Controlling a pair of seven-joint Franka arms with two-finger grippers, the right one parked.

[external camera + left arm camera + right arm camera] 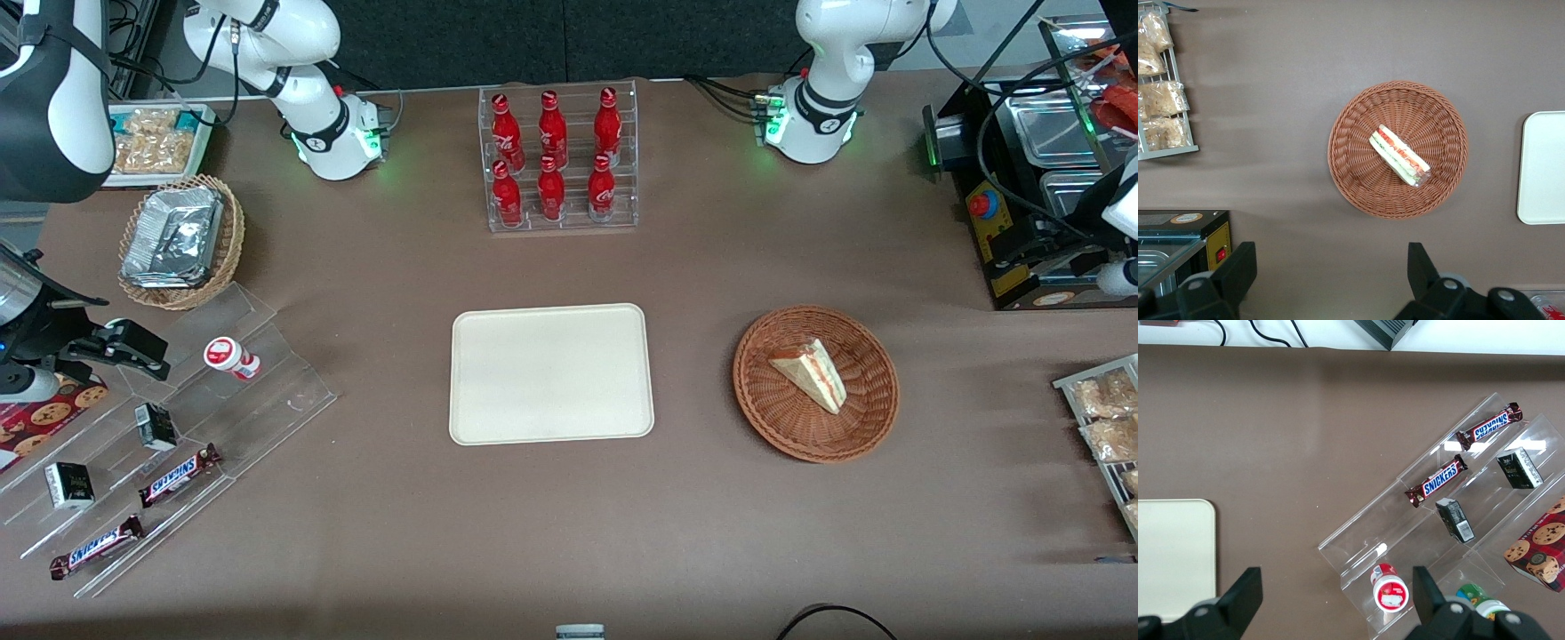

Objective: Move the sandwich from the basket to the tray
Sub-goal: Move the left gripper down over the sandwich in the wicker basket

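One sandwich [1399,156] fills basket [1351,133]; jaws' tips cut off, spread wide.

"SNICKERS" printed on two chocolate bars [180,475] [96,547] lying on the clear acrylic shelves [267,391]; white Coca-Cola script on six red bottles [552,156]; gripper [1328,283] itself unlabelled, above the table

Coke bottles [553,160], Snickers bars [180,474]

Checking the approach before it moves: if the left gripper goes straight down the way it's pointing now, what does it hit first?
Probably bare table. The open gripper points downward at the brown surface beside the basket, not over the sandwich. Its height is unclear.
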